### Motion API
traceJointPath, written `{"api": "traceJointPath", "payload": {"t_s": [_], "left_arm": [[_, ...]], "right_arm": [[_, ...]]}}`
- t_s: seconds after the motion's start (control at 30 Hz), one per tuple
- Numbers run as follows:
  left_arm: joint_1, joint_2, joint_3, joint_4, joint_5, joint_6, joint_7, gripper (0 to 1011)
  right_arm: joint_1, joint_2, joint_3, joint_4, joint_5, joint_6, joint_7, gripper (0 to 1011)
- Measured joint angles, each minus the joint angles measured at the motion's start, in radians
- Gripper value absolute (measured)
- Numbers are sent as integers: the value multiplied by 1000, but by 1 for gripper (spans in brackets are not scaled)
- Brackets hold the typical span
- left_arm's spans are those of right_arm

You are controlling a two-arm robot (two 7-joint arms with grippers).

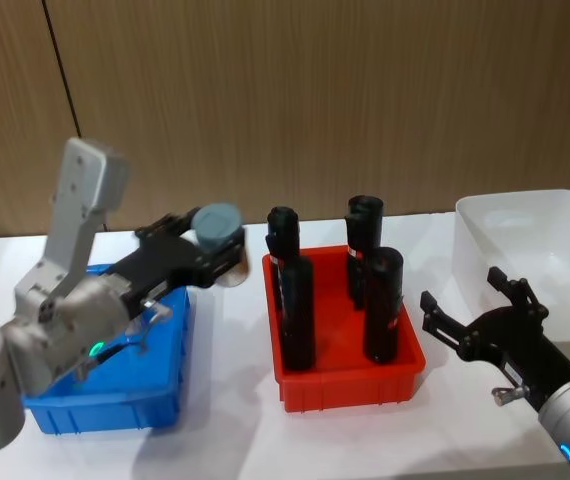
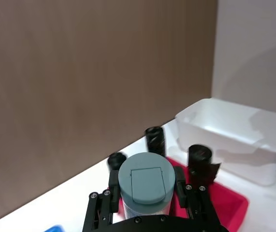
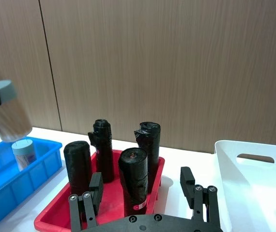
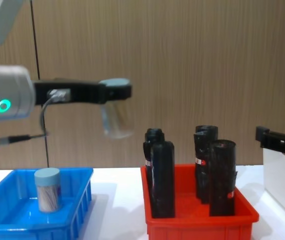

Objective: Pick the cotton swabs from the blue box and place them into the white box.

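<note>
My left gripper point(image 1: 221, 248) is shut on a jar of cotton swabs point(image 1: 215, 220) with a grey-blue lid point(image 2: 146, 183). It holds the jar in the air between the blue box point(image 1: 105, 410) and the red bin, tilted point(image 4: 116, 120). A second jar of cotton swabs point(image 4: 48, 189) stands upright inside the blue box point(image 4: 7, 227). The white box point(image 1: 525, 225) sits at the far right of the table. My right gripper point(image 1: 460, 286) hovers open, holding nothing, just in front of the white box and to the right of the red bin.
A red bin point(image 1: 350, 395) with several tall black bottles point(image 1: 382, 305) stands in the middle, between the blue and white boxes. The bottles rise well above its rim. A wood-panelled wall runs behind the table.
</note>
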Motion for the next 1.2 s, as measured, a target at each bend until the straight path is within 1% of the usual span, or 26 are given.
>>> {"api": "traceJointPath", "payload": {"t_s": [0.03,0.1,0.13,0.23,0.27,0.43,0.53,0.87,1.2], "left_arm": [[-13,-9,4,4,-3,7,-18,665],[-24,-17,7,9,-5,12,-31,665],[-39,-28,12,17,-7,18,-48,665],[-63,-45,19,34,-10,28,-76,665],[-63,-45,19,34,-10,28,-76,665],[-116,-82,36,80,-11,50,-130,665],[-136,-96,42,99,-10,58,-149,665],[-175,-123,54,136,-7,73,-187,665],[-194,-135,59,153,-6,80,-203,665]], "right_arm": [[0,0,0,0,0,0,0,1002],[0,0,0,0,0,0,0,1002],[0,0,0,0,0,0,0,1002],[0,0,0,0,0,0,0,1002],[0,0,0,0,0,0,0,1002],[0,0,0,0,0,0,0,1002],[0,0,0,0,0,0,0,1002],[0,0,0,0,0,0,0,1002],[0,0,0,0,0,0,1,1002]]}}
